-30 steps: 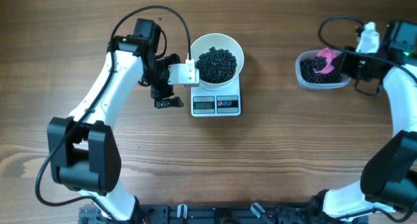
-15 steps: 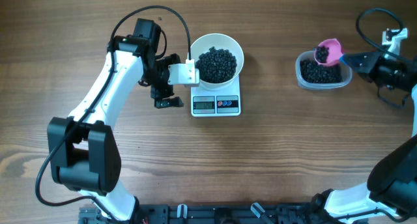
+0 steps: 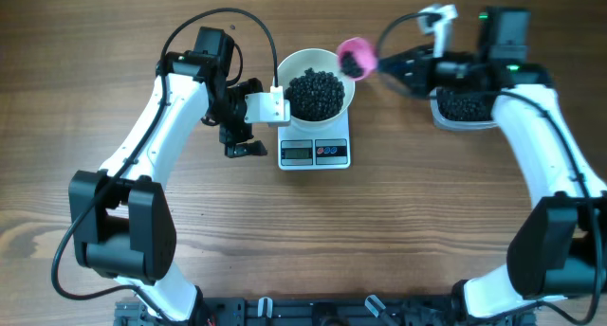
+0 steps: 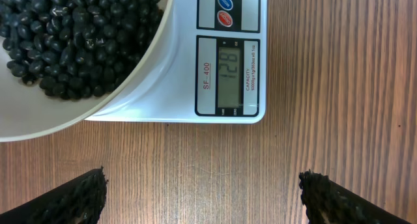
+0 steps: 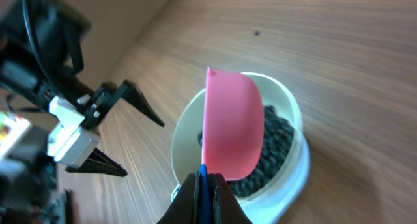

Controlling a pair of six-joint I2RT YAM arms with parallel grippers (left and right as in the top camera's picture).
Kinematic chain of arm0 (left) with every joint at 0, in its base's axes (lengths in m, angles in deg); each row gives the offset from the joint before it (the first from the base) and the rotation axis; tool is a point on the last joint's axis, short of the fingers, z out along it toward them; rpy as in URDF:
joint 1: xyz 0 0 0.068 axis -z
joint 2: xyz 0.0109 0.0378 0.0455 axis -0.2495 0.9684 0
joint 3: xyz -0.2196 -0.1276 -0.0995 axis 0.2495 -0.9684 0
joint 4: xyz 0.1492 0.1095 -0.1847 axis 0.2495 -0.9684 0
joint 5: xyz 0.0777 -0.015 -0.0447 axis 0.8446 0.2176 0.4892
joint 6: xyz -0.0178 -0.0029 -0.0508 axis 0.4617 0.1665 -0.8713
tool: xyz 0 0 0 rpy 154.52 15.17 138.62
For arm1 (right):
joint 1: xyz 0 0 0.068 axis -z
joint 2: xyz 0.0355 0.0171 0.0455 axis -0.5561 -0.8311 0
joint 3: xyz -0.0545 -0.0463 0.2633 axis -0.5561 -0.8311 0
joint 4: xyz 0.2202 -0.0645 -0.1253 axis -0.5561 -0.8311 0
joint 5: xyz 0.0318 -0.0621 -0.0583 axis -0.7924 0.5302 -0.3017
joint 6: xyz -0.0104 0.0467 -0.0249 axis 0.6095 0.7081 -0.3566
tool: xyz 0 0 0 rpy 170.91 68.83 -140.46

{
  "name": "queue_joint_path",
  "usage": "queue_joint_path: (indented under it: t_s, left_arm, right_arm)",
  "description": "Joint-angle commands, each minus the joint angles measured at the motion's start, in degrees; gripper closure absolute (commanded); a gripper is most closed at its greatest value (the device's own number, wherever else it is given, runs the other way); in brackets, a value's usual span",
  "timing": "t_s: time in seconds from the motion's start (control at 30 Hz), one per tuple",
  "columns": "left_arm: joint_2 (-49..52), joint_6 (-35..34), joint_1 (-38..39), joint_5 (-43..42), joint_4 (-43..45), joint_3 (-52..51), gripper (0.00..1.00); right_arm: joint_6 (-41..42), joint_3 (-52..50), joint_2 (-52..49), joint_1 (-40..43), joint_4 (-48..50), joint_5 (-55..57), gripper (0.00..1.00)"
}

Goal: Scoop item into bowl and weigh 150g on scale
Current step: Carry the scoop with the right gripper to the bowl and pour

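The white bowl (image 3: 294,68) stands on the scale (image 3: 333,136) and holds a dark pile of the item (image 3: 316,94), small black beans. My right gripper (image 3: 382,63) is shut on the blue handle of a pink scoop (image 3: 356,56), which hangs over the bowl's right rim. In the right wrist view the scoop (image 5: 231,123) hides part of the bowl (image 5: 186,139) and beans (image 5: 277,139). My left gripper (image 3: 258,116) stands open and empty on the scale's left side. In its view the scale's display (image 4: 229,74) reads 128.
A clear plastic tub (image 3: 465,108) with more black beans sits to the right of the scale, under my right arm. The table is bare wood.
My right arm has swung left from the tub, carrying the pink scoop to the bowl's right rim. The left arm, bowl and scale have not moved.
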Motion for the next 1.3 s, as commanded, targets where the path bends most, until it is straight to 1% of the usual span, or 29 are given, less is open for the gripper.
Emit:
queue_joint_path:
  t_s: [0.0,0.07,0.13,0.27,0.37,0.4,0.43,0.57,0.67,0.73,0.8,0.9,0.97,1.03,1.27]
  left_arm:
    - [0.24,-0.37,0.20,-1.53,-0.04,0.22,0.00]
    - [0.24,-0.37,0.20,-1.53,-0.04,0.22,0.00]
    - [0.24,-0.37,0.20,-1.53,-0.04,0.22,0.00]
    - [0.24,-0.37,0.20,-1.53,-0.04,0.22,0.00]
    - [0.24,-0.37,0.20,-1.53,-0.02,0.22,0.00]
    - [0.24,-0.37,0.20,-1.53,-0.04,0.22,0.00]
    - [0.24,-0.37,0.20,-1.53,-0.04,0.22,0.00]
    - [0.24,-0.37,0.20,-1.53,-0.04,0.22,0.00]
    - [0.24,-0.37,0.20,-1.53,-0.04,0.22,0.00]
    - [0.24,-0.37,0.20,-1.53,-0.04,0.22,0.00]
    - [0.24,-0.37,0.20,-1.53,-0.04,0.22,0.01]
    - [0.24,-0.37,0.20,-1.53,-0.04,0.22,0.00]
    - [0.24,-0.37,0.20,-1.53,-0.04,0.22,0.00]
    - [0.24,-0.37,0.20,-1.53,-0.04,0.22,0.00]
    - [0.24,-0.37,0.20,-1.53,-0.04,0.22,0.00]
  right_arm:
    - [-5.03,1.42,0.07,-5.20,2.51,8.83,0.96]
    - [-7.65,1.44,0.07,-8.52,5.46,11.39,0.96]
    - [-9.53,1.44,0.24,-10.49,6.19,14.53,0.96]
    - [-19.43,2.32,2.86,-13.86,6.97,28.57,0.96]
    - [-26.71,4.55,5.66,-13.97,7.30,34.56,0.96]
    - [-30.86,4.96,6.60,-13.97,7.48,34.88,0.96]
    - [-33.24,5.07,7.41,-13.97,8.09,34.91,0.96]
    - [-34.03,5.07,8.74,-14.60,8.68,34.25,0.96]
    - [-39.39,5.07,8.74,-17.05,7.39,34.77,0.95]
    - [-41.40,5.07,8.74,-17.55,6.45,37.57,0.96]
    - [-41.13,5.07,8.74,-17.55,6.29,38.75,0.96]
    - [-40.35,5.07,8.74,-17.51,5.44,38.80,0.96]
    - [-31.15,5.05,8.70,-16.35,4.37,38.97,0.96]
    - [-25.42,5.01,8.52,-14.14,1.49,38.97,0.96]
    - [-11.43,5.01,8.52,-2.05,-12.94,38.97,0.96]
